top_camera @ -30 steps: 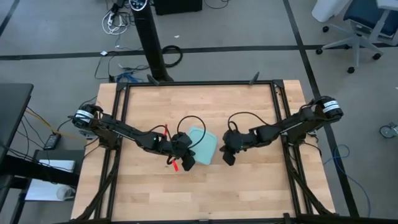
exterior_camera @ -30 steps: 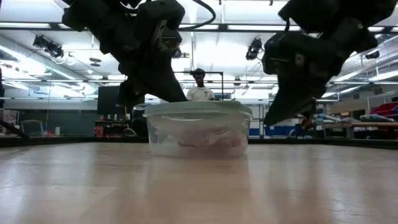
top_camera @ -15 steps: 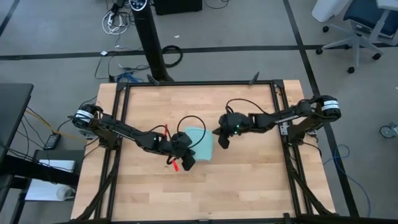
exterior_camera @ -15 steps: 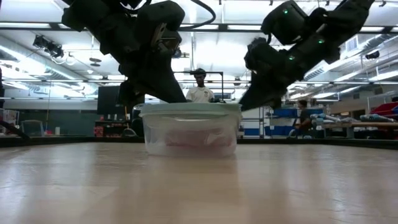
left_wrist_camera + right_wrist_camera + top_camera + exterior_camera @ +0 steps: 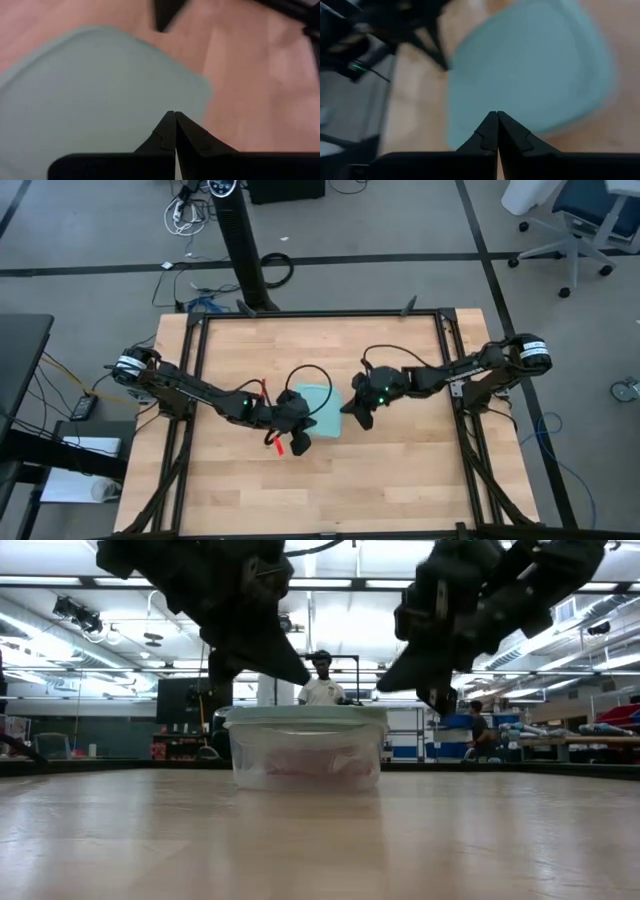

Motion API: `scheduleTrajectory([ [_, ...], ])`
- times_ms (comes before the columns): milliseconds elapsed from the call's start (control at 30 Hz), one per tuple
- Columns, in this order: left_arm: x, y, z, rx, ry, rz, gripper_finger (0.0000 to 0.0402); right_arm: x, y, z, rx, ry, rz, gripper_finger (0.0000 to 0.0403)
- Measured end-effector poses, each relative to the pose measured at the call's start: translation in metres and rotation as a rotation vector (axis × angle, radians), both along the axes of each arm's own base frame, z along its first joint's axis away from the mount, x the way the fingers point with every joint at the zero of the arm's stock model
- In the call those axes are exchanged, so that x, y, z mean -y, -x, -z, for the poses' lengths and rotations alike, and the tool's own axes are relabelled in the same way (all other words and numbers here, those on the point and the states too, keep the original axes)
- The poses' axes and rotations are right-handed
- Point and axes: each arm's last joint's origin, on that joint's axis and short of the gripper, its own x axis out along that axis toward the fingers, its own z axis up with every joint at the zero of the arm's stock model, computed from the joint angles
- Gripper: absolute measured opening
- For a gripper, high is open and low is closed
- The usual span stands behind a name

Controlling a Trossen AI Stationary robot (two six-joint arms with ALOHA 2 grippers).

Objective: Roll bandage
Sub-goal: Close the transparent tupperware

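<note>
- Left arm: a small bright red tag shows on the arm just left of the left gripper, at the near-left corner of the light-blue container; a thin red bit also shows a little farther back on the left arm [image 5: 200, 392].
- Through the container's clear wall in the low view there is a faint reddish patch [image 5: 305, 762]; it may be red fabric, but the view is too hazy to be sure.
- Container [image 5: 322, 412]: a square tub with a light-blue lid, standing near the middle of the table, between the two grippers.
- Left gripper [image 5: 299, 438]: at the container's near-left edge, fingers pressed together with nothing between them; in its wrist view the closed tips [image 5: 174, 120] point over the blue lid [image 5: 95, 95].
- Right gripper [image 5: 357, 413]: just beside the container's right edge, fingers pressed together and empty; its wrist view shows the closed tips [image 5: 497, 119] aimed at the lid [image 5: 530, 70].
- In the low view both grippers hang above the tub, one on each side of it.
- A person [image 5: 321, 683] stands in the room well behind the table.
</note>
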Motion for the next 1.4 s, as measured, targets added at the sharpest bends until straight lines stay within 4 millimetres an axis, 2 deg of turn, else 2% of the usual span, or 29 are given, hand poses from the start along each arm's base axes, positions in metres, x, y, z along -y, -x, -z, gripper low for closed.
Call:
scheduleTrajectory([
  [133, -0.007, 0.009, 0.000, -0.083, -0.056, -0.045, 0.0005, -0.022, -0.002, -0.007, 0.052, -0.118, -0.013, 0.0002],
  [267, -0.012, 0.016, 0.007, -0.177, -0.100, -0.100, 0.0005, -0.040, 0.000, -0.004, 0.001, -0.225, -0.039, 0.0002],
  [433, -0.008, 0.015, 0.011, -0.182, -0.071, -0.102, 0.0005, -0.058, 0.004, -0.003, -0.031, -0.277, -0.085, 0.0002],
  [633, 0.002, 0.017, 0.011, -0.173, 0.014, -0.120, 0.0005, -0.051, 0.009, 0.008, -0.147, -0.200, 0.027, 0.0002],
  [867, 0.016, 0.016, 0.007, -0.098, 0.115, -0.139, 0.0005, -0.020, 0.006, 0.011, -0.157, -0.164, 0.123, 0.0002],
  [1000, 0.019, 0.013, 0.004, -0.055, 0.097, -0.097, 0.0005, -0.012, 0.004, 0.008, -0.139, -0.216, 0.074, 0.0002],
  [1200, 0.019, 0.015, 0.002, -0.061, 0.035, -0.072, 0.0005, -0.037, 0.002, 0.000, -0.057, -0.267, -0.063, 0.0002],
  [1400, 0.010, 0.015, 0.004, -0.087, -0.034, -0.092, 0.0005, -0.068, 0.000, -0.006, -0.107, -0.119, -0.041, 0.0001],
])
